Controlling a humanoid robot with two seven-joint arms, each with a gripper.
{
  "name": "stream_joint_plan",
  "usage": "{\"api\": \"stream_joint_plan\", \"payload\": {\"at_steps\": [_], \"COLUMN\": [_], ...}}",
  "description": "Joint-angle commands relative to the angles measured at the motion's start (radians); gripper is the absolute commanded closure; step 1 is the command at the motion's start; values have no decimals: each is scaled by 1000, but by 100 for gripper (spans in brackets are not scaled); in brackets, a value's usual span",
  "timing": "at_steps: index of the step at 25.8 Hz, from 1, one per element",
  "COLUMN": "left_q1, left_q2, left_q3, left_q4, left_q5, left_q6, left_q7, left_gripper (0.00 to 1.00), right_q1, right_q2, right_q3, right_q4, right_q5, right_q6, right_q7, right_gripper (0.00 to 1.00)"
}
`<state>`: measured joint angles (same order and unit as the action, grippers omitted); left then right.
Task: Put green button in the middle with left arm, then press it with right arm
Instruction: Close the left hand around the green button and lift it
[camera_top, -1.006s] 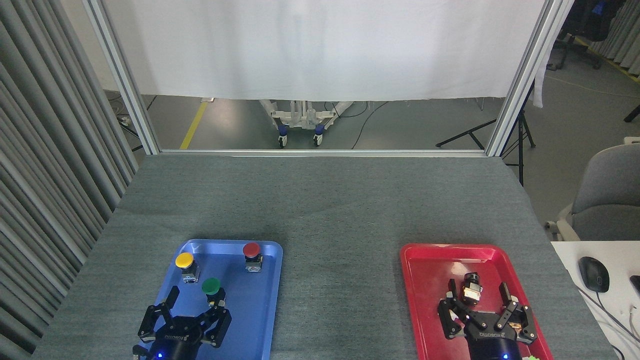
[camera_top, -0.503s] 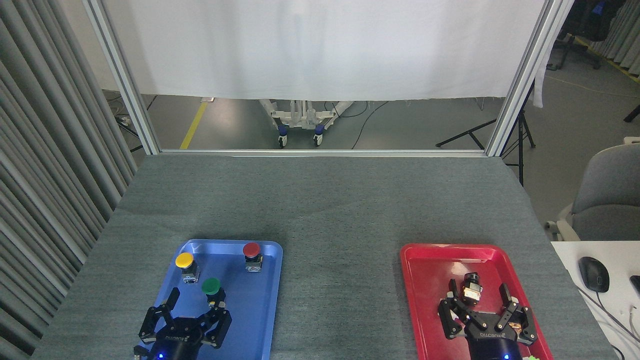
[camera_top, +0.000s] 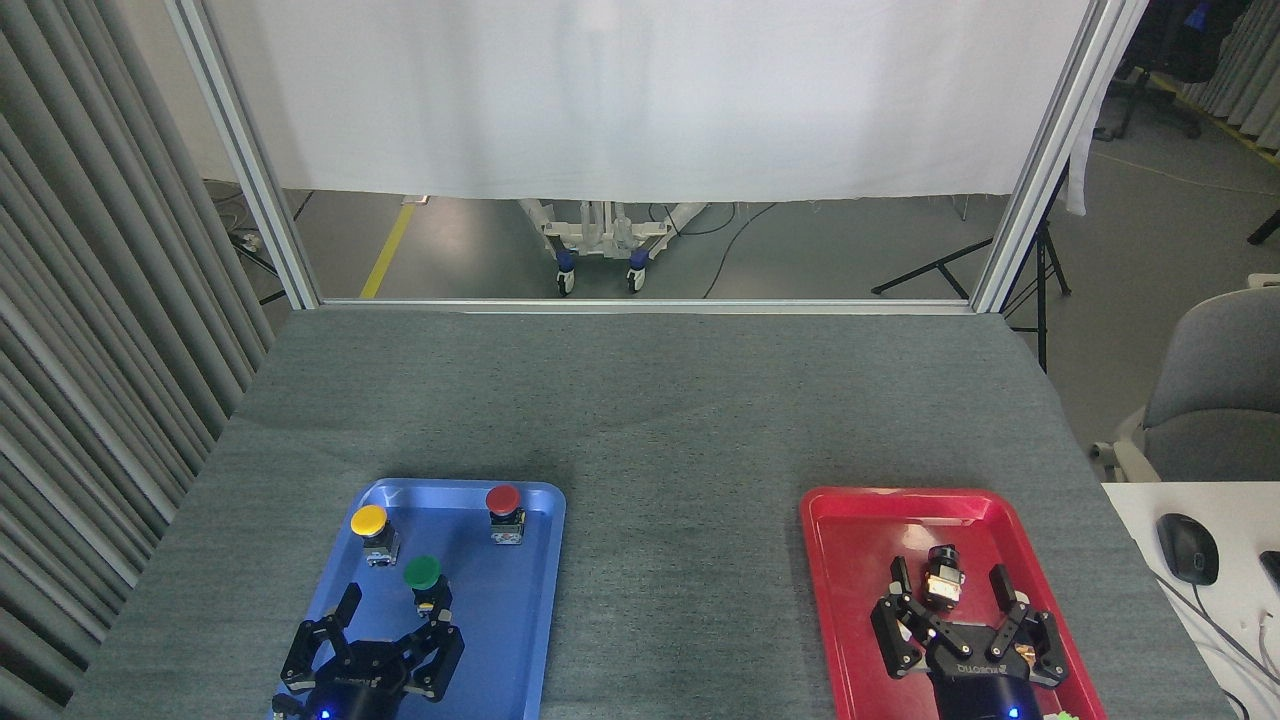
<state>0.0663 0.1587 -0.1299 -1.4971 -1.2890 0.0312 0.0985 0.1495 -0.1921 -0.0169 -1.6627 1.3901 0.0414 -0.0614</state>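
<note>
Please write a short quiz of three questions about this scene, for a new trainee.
1. True or false: the green button stands in the red tray.
2. Which button stands nearest the left gripper? A) the yellow button B) the green button C) the red button
3. Fill in: the jaws of the right gripper are ____, with a small black-and-metal part between them.

Key: 1 false, it stands in the blue tray; 2 B; 3 open.
</note>
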Motion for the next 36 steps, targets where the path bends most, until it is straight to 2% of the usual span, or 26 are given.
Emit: {"api": "stream_joint_plan", "payload": {"at_steps": [1, 11, 18, 26, 31, 36], "left_q1": [-5, -51, -131, -164, -172, -215], "left_q2": [-1, -2, -5, -8, -21, -54], "left_q3": [0, -2, -17, -46, -48, -48], "left_q4": [29, 143, 250, 287, 305, 382], "left_q5": [-3, -6, -6, -6, -6, -6], "left_q6": [-1, -14, -16, -16, -17, -24], "left_q7": [0, 1, 3, 3, 4, 3], "left_gripper": [1, 2, 2, 4, 13, 27], "right_q1": [-1, 1, -1, 1, 1, 1], "right_q2": [2, 5, 5, 5, 5, 5], "right_q3": [0, 0, 0, 0, 0, 0], "right_q4": [0, 0, 0, 0, 0, 0], "right_q5": [-2, -2, -2, -2, -2, -2], "right_q6": [-3, -5, -5, -6, -5, -6], "right_q7": [0, 0, 0, 0, 0, 0], "right_gripper": [0, 0, 0, 0, 0, 0]}}
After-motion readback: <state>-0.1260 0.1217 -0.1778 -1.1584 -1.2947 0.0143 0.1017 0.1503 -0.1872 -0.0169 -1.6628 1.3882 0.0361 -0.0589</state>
